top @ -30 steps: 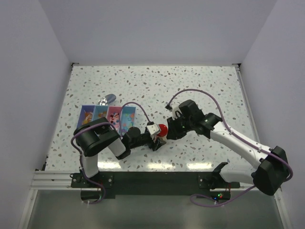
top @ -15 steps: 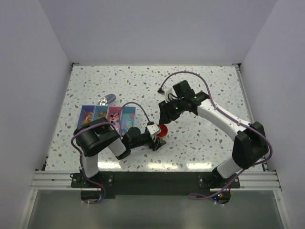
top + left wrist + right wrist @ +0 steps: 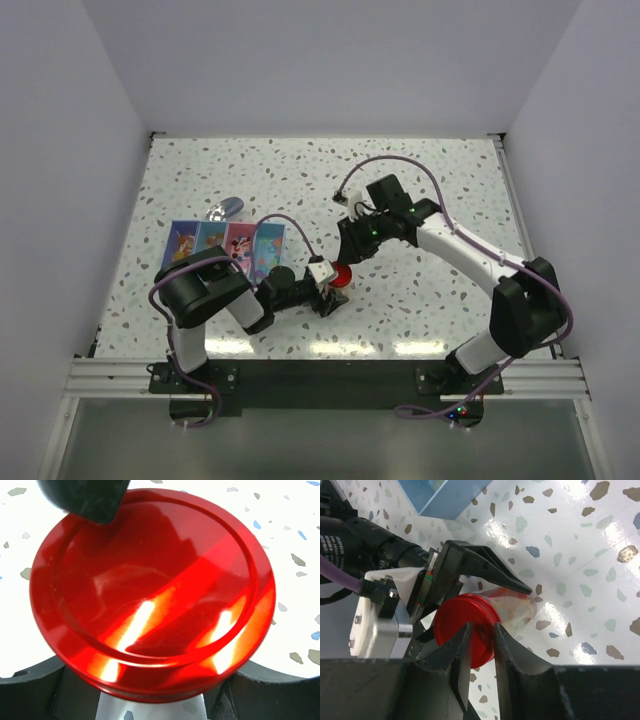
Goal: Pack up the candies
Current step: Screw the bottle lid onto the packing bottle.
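A clear jar with a round red lid lies tilted near the table's front middle. My left gripper is shut on the jar, its fingers on either side of the jar just behind the lid. The lid fills the left wrist view, with finger bases at the bottom corners. The candies show only as a faint orange-red tint through the jar's wall. My right gripper hangs over the lid's back rim, its jaws a narrow gap apart with nothing held between them.
A flat blue box printed with cartoon figures lies left of the arms; its corner shows in the right wrist view. A metal spoon rests behind it. The left arm's cable loops over the box.
The right arm pulled back from the lid's right side, swung up and toward the back, then came down a little over the lid. The left arm and jar stayed still.
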`<state>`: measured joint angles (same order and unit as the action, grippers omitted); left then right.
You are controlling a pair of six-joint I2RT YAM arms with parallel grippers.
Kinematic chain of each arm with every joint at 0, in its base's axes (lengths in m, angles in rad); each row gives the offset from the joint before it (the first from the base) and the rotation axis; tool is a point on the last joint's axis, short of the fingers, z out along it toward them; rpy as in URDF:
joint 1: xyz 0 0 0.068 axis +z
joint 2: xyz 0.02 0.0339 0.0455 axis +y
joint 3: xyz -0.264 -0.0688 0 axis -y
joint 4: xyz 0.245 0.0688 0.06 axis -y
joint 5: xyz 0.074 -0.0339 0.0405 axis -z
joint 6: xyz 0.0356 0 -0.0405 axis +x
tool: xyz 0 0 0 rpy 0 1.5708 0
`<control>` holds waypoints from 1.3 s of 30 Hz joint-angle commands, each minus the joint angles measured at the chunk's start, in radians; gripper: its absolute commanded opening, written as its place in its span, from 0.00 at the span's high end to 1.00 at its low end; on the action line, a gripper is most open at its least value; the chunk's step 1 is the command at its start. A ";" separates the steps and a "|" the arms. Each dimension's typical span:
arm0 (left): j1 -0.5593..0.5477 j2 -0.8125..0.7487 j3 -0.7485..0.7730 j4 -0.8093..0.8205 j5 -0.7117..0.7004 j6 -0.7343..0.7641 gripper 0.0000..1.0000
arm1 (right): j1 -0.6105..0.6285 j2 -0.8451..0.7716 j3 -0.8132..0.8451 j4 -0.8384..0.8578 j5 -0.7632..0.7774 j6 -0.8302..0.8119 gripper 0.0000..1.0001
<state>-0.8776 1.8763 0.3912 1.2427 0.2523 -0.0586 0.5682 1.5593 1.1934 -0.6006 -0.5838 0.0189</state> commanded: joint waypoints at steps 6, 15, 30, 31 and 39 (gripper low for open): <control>0.006 0.000 0.024 -0.072 -0.048 -0.023 0.92 | 0.028 -0.139 -0.121 -0.018 0.032 0.053 0.80; 0.005 -0.003 0.020 -0.083 -0.056 -0.021 0.93 | 0.093 -0.297 -0.248 0.079 0.108 0.225 0.83; 0.006 -0.012 0.012 -0.084 -0.042 -0.023 0.93 | -0.027 -0.085 0.035 -0.015 0.082 0.023 0.59; 0.006 -0.014 0.014 -0.086 -0.042 -0.023 0.93 | -0.025 -0.071 0.040 -0.002 0.061 0.023 0.59; 0.005 -0.019 0.015 -0.095 -0.050 -0.023 0.93 | -0.027 0.024 0.049 0.045 -0.025 0.016 0.59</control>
<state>-0.8772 1.8690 0.4068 1.2095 0.2279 -0.0685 0.5396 1.5841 1.2137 -0.5888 -0.5381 0.0597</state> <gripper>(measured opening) 0.707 0.415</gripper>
